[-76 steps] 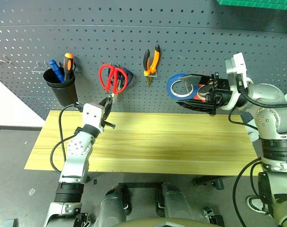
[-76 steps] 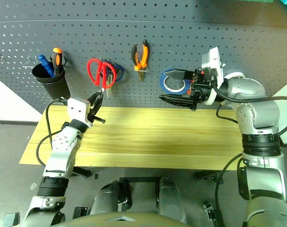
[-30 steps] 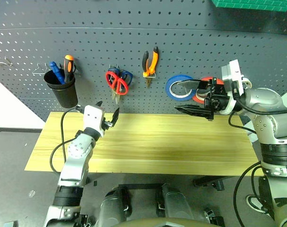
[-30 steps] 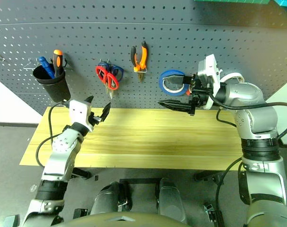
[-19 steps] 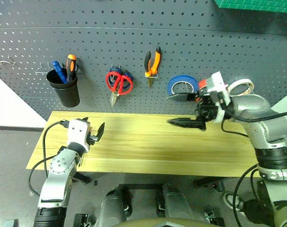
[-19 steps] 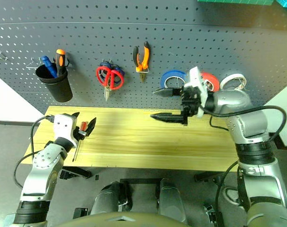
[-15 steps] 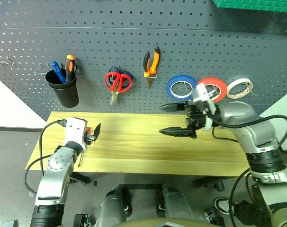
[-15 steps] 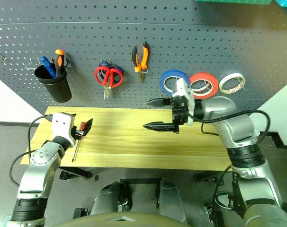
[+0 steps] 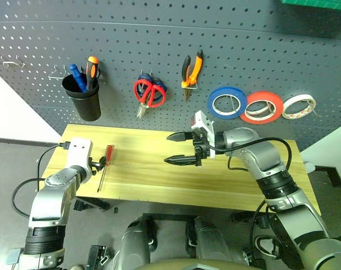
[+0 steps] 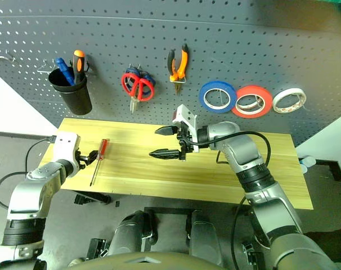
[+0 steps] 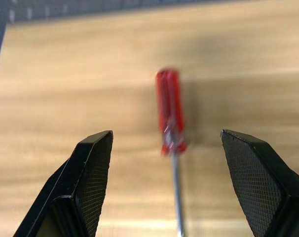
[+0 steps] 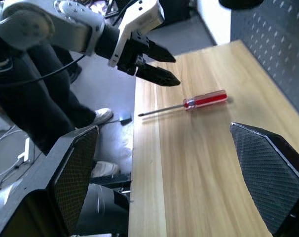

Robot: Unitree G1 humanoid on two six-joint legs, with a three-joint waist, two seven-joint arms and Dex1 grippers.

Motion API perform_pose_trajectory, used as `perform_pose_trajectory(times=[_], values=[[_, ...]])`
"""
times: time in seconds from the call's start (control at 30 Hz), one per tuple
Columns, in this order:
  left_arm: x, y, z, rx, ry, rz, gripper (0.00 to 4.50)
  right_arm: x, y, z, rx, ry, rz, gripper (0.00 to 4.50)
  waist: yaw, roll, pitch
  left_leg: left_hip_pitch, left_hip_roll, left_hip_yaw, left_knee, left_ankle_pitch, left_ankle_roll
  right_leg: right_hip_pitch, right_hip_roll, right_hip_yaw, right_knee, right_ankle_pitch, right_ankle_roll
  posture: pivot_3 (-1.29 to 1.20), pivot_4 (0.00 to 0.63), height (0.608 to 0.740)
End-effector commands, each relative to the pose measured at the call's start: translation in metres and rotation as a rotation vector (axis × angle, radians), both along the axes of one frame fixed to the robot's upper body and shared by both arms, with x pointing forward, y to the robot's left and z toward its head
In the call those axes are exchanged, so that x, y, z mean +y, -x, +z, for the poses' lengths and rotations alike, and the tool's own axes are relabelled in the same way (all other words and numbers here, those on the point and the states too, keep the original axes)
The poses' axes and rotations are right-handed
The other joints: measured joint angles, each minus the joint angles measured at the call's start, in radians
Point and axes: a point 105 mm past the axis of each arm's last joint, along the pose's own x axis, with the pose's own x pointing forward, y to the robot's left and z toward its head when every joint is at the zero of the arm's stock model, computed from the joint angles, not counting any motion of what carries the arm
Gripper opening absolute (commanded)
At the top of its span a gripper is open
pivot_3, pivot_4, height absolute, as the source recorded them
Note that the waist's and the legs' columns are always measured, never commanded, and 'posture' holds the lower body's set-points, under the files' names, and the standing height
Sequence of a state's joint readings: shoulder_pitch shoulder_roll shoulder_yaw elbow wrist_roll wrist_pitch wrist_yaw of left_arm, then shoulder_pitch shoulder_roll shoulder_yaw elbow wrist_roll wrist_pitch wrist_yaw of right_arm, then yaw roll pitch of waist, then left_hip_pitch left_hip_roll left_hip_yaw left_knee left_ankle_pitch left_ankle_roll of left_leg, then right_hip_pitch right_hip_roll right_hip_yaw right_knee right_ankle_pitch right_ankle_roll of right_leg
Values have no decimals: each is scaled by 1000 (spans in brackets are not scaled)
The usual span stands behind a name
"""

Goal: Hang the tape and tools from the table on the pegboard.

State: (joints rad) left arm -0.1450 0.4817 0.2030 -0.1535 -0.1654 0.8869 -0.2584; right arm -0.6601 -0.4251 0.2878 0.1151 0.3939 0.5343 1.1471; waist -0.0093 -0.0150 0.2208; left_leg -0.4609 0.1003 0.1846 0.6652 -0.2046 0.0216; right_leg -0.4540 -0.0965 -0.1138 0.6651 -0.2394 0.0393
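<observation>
**Last tool still on the bench: screwdriver approach**

Light yellow wooden tabletop carries one item only: the slim screwdriver with a red handle and thin steel shaft, lying near the left end, handle toward the board.

Nearest the robot, the left gripper has swung away from the board and come down to the table edge, just beside the screwdriver. Its jaws stand apart and empty; the left wrist view has the red handle framed between the two fingers, not yet touched.

Mid-table, the right gripper has pulled back from the board and hangs over the wood, jaws spread wide, holding nothing.

Farthest back, the dark grey perforated pegboard now carries the red-handled scissors, the orange-and-black pliers and the blue ring-shaped roll of tape, each on a hook. The tape, held at the board by the right gripper moments ago, hangs free beside a red roll and a white roll. A black cup of screwdrivers hangs at the left.

Judgement: three of four items done; the screwdriver pick-up is the step in hand.
</observation>
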Motion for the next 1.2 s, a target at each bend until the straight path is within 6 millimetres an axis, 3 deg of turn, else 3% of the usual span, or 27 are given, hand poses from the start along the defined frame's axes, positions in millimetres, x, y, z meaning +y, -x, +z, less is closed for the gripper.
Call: perform_pose_trajectory(times=[0.03, 0.33, 0.7, 1.0, 1.1, 1.2], values=[[7, -9, 7, 6, -19, 29, 3657, 8, -5, 9, -44, -7, 18, 4500, 2, 0, 13, -1, 0, 0, 0, 0, 0, -1, 0, 0, 0, 0, 0, 42, 320, 730], [8, -35, 2, 70, 17, 70, 3657, 1, -18, 11, -57, 19, -13, 4500, 1, -1, 68, -1, 0, 1, -1, 0, 0, -2, 0, 0, 0, 2, 4, 27, 372, 730], [7, -50, -11, 138, 63, 105, 3657, -16, -13, 10, -32, 8, -72, 4500, -2, -2, 123, -2, 1, 2, -1, 2, -2, -4, -1, 2, 1, 2, 4, -21, 413, 730], [7, -53, -24, 177, 69, 106, 3657, -30, -6, 8, -19, 28, -110, 4500, -6, 1, 129, -1, 1, 2, -1, 1, -2, -4, -2, 2, 1, 2, 4, -53, 416, 730], [8, -52, -28, 203, 86, 120, 3023, -34, -7, 9, -24, 31, -123, 4500, -8, 1, 129, -1, 1, 1, -2, 1, -2, -4, -3, 2, 1, 2, 3, -53, 413, 730], [8, -50, -28, 217, 85, 124, 2044, -36, -8, 10, -28, 36, -125, 4500, -9, 1, 129, -1, 0, 1, -2, 1, -2, -5, -3, 2, 1, 0, 1, -49, 410, 730]])
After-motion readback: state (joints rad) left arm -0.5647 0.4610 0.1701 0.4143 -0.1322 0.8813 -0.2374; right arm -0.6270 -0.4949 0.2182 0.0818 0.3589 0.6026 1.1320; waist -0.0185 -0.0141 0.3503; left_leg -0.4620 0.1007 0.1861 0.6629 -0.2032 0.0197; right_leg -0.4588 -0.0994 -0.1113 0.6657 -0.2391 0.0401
